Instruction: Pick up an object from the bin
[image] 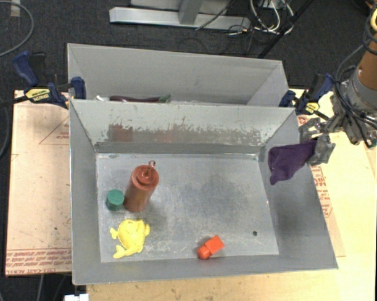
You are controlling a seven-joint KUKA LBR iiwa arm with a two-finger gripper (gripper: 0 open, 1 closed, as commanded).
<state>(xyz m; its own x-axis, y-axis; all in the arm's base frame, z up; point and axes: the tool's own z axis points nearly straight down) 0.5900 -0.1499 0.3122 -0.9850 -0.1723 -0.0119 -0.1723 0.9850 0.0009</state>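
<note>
The bin (177,125) has 4 loose things on its floor: 1 reddish-brown bottle (141,188), 1 green cylinder (115,200), 1 yellow soft toy (130,237), 1 orange-red block (210,247) (and 1 purple cloth (287,161) up by the right wall).

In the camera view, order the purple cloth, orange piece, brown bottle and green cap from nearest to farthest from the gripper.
1. Purple cloth, hanging from the gripper, right.
2. Orange piece, front middle.
3. Brown bottle, left.
4. Green cap, far left.

Soft, even overhead light fills the grey bin (172,269). Its far wall carries a dull mottled sheen; a faint shadow lies below the purple cloth (285,162) on the right wall.
</note>
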